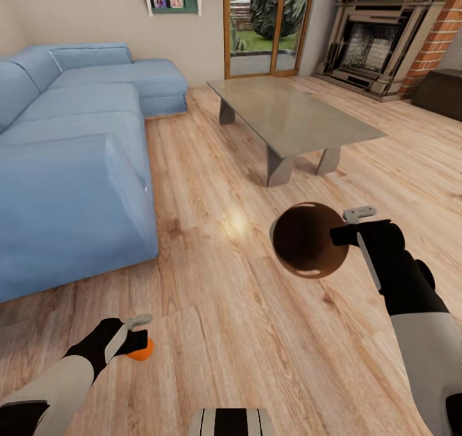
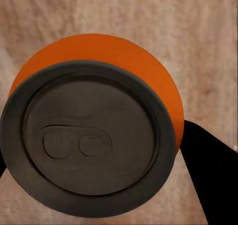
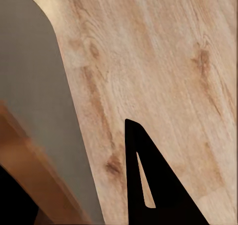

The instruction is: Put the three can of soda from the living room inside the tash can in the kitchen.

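Note:
My left gripper is shut on an orange soda can, low at the left of the head view above the wood floor. The left wrist view looks straight onto the can's grey top, with orange showing behind it and one dark finger beside it. My right gripper is shut on the rim of the trash can, holding it off the floor with its brown inside turned toward the head camera. In the right wrist view, the bin's pale grey wall lies beside a dark finger. No other cans are in view.
A blue sofa runs along the left. A grey coffee table stands ahead in the middle, with the brick fireplace and a dark bench at the far right. A glass door is at the back. Wood floor lies between sofa and table.

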